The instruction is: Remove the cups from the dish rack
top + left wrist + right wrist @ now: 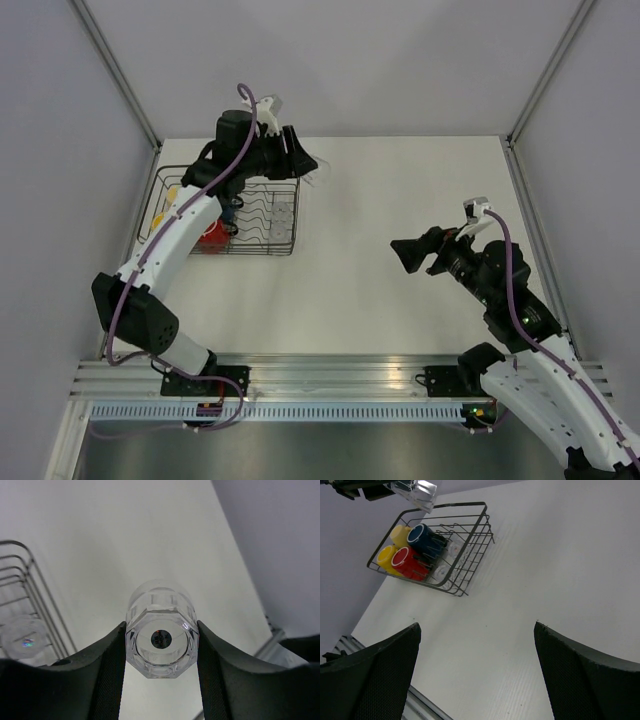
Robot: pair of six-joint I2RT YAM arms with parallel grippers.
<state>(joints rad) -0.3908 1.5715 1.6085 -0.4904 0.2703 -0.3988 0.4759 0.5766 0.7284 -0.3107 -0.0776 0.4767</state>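
The right gripper (476, 630) is seen with jaws wide apart over the table (400, 330), well clear of the dish rack (470, 505). Farther off, just past the rack's right rim, a clear tumbler (160, 647) is clamped in the left gripper (160, 627), base toward the wrist.

White-shelled arms (175, 235) with black joints, a purple cable (254, 115) along each, and black pincer fingers (370, 680), seemingly mesh-textured

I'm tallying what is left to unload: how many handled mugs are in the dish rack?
4, all at one end of the dish rack: red mug beside bright yellow mug, blue mug beside pale yellow mug. More could be hidden behind them.
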